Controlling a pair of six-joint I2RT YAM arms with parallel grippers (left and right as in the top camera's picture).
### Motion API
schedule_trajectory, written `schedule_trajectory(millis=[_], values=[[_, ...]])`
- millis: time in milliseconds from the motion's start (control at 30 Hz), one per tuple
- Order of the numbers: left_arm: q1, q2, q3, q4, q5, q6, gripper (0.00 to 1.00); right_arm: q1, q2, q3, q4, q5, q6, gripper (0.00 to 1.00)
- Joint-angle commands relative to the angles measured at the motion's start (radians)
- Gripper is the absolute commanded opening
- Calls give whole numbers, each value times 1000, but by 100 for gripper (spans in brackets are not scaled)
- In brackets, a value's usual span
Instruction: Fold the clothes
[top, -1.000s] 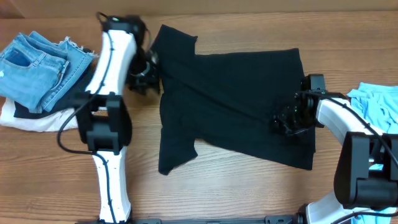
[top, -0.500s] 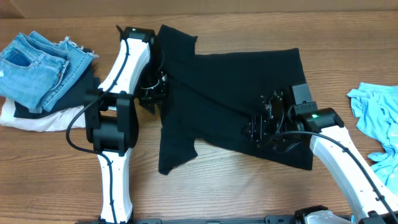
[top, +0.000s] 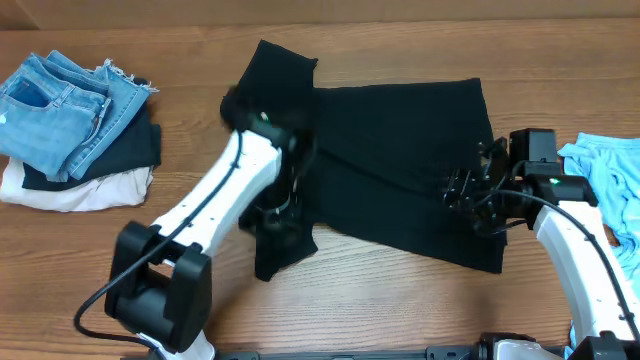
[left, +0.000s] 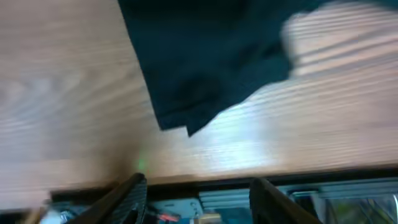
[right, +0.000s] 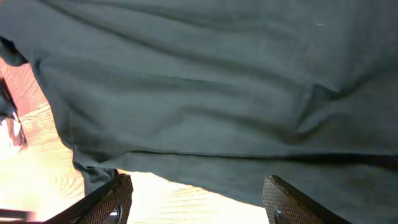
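At the far left of the worktop (top: 400, 310) a folded blue denim garment (top: 60, 100) tops a pile, with a dark garment (top: 135, 145) and a white garment (top: 60, 190) beneath it. The black T-shirt (top: 400, 150) lies spread across the middle, one sleeve toward the far edge and one toward the near edge. The left tool (top: 272, 215) hangs over the shirt's near-left part; its wrist view shows the fingers spread wide with nothing between them, above bare wood beside the sleeve corner. The right tool (top: 468, 192) is over the shirt's right portion, its fingers also wide apart and empty, with black cloth filling its wrist view. A light blue garment (top: 610, 170) lies at the right edge.
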Motion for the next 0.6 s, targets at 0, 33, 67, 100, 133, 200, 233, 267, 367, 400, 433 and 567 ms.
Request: schedule_trajectory(millis=[0,33,67,100,133,200,233,267,367,400,433,567], values=[[-18,-12,-193,109,-22,-138,53,-19,-2,13,2,-1,0,72],[-20,-12,-247,160,-21,-138,53,-19,-2,13,1,0,0,72],[-24,-12,-277,182,-19,-124,55,-19,-2,13,2,0,0,72],[-32,-12,-306,205,-15,-89,58,-19,-2,13,2,0,0,72],[-40,-12,-335,230,-15,-60,63,-19,-2,13,2,0,0,72],[-44,-12,-390,331,-26,-47,75,-19,-2,13,7,0,0,72],[-43,-11,-415,395,-31,-47,75,-19,-2,13,7,0,0,72],[-42,-11,-428,426,-40,-48,71,-19,-2,13,7,0,0,72],[-40,-11,-444,489,-86,-48,47,-19,-2,13,5,0,0,72],[-40,-11,-443,491,-103,-48,26,-19,-2,13,5,0,0,72],[-40,-12,-440,481,-113,-48,11,-19,-2,13,5,0,0,72],[-21,-39,-242,104,-312,-128,4,-19,-2,13,2,140,10,72]])
